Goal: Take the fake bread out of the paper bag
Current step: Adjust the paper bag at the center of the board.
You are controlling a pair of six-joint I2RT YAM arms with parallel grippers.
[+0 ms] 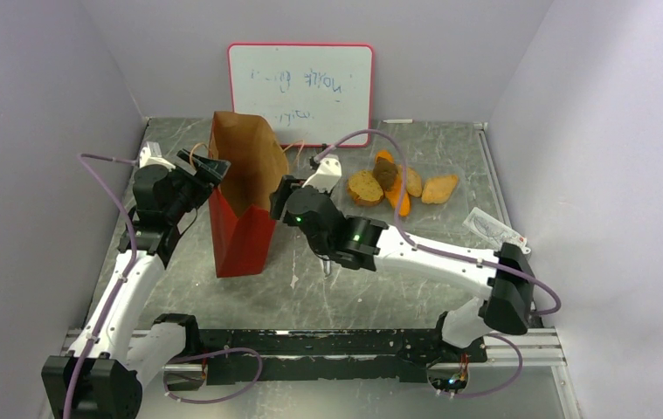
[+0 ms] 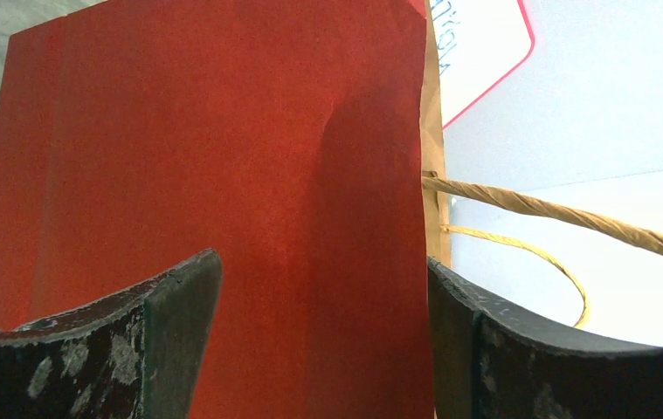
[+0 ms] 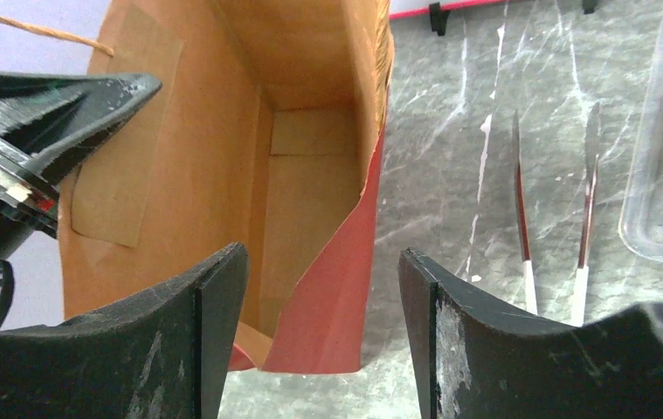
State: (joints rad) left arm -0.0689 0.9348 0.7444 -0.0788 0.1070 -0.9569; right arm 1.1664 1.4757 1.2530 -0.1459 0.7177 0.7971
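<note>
Standing upright on the table (image 1: 310, 305), left of centre, the paper bag (image 1: 242, 234) is the biggest thing in play, its mouth open and its brown inside showing. The left gripper (image 2: 323, 266) sits at the bag's left side with its jaws spread wide. The red wall fills the view between them, and they clamp nothing. The right gripper (image 3: 323, 257) hovers at the bag's right rim, only part open and empty, looking down the inside. The fake bread (image 1: 397, 185) lies outside, well right of the bag toward the far side, heaped on a clear tray (image 3: 659, 201). On that evidence the packing looks not yet begun: no piece shows in the bag, and all the bread seems still to go in. The near strip of the bag's floor hides behind the right fingers, the tray is cut off in the right wrist view, and the writing on the whiteboard (image 1: 301, 87) cannot be read.
</note>
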